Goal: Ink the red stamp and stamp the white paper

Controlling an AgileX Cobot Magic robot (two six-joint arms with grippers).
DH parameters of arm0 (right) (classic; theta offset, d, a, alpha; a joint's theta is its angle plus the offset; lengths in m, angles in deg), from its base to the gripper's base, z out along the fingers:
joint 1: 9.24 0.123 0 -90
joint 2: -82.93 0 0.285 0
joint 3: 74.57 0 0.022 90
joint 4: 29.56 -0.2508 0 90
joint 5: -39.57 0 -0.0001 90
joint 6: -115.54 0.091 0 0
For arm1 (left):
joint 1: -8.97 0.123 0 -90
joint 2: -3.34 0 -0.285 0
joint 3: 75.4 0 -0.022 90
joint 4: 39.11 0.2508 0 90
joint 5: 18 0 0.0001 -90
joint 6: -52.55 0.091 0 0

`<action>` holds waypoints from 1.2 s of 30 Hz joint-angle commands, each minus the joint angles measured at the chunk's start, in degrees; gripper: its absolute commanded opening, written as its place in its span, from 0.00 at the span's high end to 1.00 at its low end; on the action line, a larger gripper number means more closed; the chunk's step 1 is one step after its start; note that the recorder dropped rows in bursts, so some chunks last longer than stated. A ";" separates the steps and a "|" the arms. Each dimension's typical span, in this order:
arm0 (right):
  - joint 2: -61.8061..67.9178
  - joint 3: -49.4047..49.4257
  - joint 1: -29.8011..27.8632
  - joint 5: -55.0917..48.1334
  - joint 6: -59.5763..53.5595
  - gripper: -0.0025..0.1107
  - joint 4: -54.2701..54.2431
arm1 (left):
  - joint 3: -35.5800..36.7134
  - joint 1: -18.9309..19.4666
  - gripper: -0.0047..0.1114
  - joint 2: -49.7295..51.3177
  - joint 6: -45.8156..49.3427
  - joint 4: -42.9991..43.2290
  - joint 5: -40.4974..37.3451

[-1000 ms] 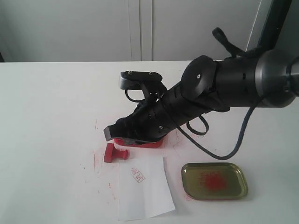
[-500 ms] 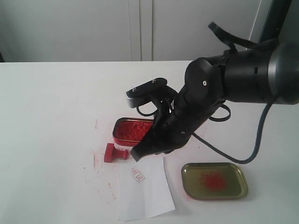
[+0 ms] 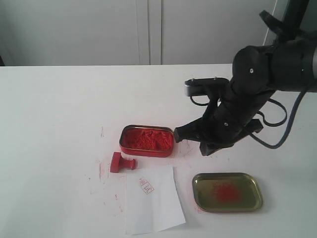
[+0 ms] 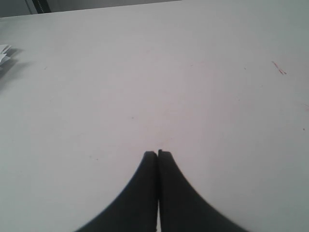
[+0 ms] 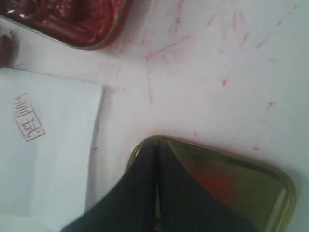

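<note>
The red stamp (image 3: pixel 121 162) lies on its side on the table, just left of the white paper's top corner. The white paper (image 3: pixel 153 198) (image 5: pixel 48 154) is flat near the front edge and carries a small red square imprint (image 3: pixel 146 186) (image 5: pixel 29 123). My right gripper (image 3: pixel 177 135) (image 5: pixel 158 141) is shut with nothing in it. It hovers to the right of the red ink tin (image 3: pixel 147 140) (image 5: pixel 72 24), well clear of the stamp. My left gripper (image 4: pixel 158 153) is shut and empty over bare white table, and it is outside the exterior view.
A gold-olive tin lid (image 3: pixel 227 192) (image 5: pixel 241 183) with a red smudge lies right of the paper. Faint red scratches mark the tabletop (image 5: pixel 159 53) around the tin. A white crumpled object (image 4: pixel 4 53) sits at one edge of the left wrist view.
The right arm has swung to the right and back from above the stamp and tin, uncovering the ink tin. Stamp, paper and lid have not moved.
</note>
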 commanded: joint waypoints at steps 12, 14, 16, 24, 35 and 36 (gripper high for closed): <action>-3.75 0.15 -13.02 -4.92 0.33 0.98 3.62 | 0.10 -0.36 0.96 -0.02 -0.22 -0.33 0.11; -4.38 0.15 -14.92 -5.96 0.33 0.98 4.61 | 0.10 -0.36 0.96 -0.02 -0.22 -0.33 0.11; -4.78 0.15 -16.56 -6.60 0.33 0.98 5.18 | 0.10 -0.36 0.96 -0.02 -0.22 -0.33 0.11; -6.65 0.15 -20.74 -5.71 0.33 0.98 6.19 | 0.10 -0.36 0.96 -0.02 -0.22 -0.33 0.11; -6.65 0.15 -20.74 -7.21 0.33 0.98 7.04 | 0.10 -0.36 0.96 -0.02 -0.22 -0.33 0.11; -6.65 0.15 -20.74 -7.21 0.33 0.98 7.04 | 0.10 -0.36 0.96 -0.02 -0.22 -0.33 0.11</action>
